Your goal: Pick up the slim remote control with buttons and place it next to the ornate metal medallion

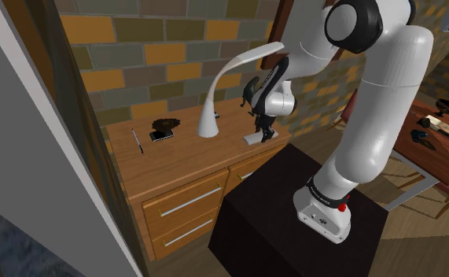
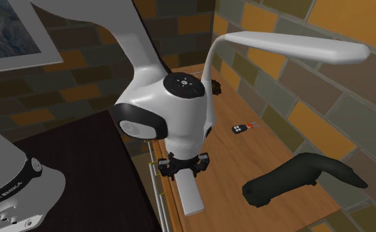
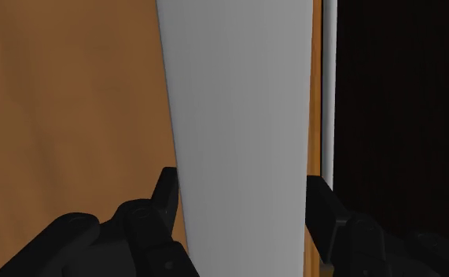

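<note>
The remote [image 3: 242, 118] is drawn as a plain pale grey slab with no buttons showing. It lies on the wooden dresser top [image 1: 175, 169], at the edge beside the stand [image 1: 285, 212]. My black gripper [image 3: 242, 181] points straight down over it, and its fingers [image 3: 167, 185] press against both long sides of the slab. The shoulder view has the remote [image 1: 254, 138] under the gripper [image 1: 263, 130]. A dark ornate roundish object [image 1: 166, 123], apparently the medallion, stands far off toward the shoulder view's left, near the brick wall.
A white arched desk lamp [image 1: 211, 118] stands between the gripper and the medallion, its head above the hand. A small black and red fob [image 2: 241, 128], a dark flat item [image 1: 161, 135] and a thin pen-like stick [image 1: 138, 142] lie on the top. A long dark object [image 2: 298, 178] rests by the wall.
</note>
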Robot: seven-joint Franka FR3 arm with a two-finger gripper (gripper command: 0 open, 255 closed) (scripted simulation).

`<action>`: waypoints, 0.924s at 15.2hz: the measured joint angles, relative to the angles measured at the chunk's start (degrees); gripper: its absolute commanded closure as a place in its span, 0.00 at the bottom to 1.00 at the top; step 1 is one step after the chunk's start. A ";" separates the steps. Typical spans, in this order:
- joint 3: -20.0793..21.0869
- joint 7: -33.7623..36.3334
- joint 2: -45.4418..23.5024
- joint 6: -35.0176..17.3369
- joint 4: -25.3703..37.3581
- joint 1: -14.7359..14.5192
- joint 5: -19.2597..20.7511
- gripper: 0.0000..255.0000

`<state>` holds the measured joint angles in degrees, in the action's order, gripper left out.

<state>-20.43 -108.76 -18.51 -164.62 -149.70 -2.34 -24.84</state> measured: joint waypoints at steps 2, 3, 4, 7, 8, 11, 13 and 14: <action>-2.60 1.90 2.31 1.50 -0.76 -1.88 2.67 1.00; -3.73 2.88 3.31 2.22 -1.00 -2.73 3.98 1.00; -4.77 3.74 4.23 2.89 -1.19 -3.41 5.24 1.00; -7.78 7.08 7.33 4.95 -1.89 -5.70 9.53 1.00; -8.66 8.13 8.29 5.71 -1.95 -6.25 10.96 1.00; -11.08 11.55 11.58 8.05 -2.35 -7.67 15.72 1.00; -12.29 13.61 13.77 9.58 -2.62 -8.13 18.78 1.00; -12.71 14.63 14.78 10.35 -2.67 -8.29 20.19 1.00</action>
<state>-33.14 -94.13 -3.73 -154.27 -152.37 -10.63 -4.66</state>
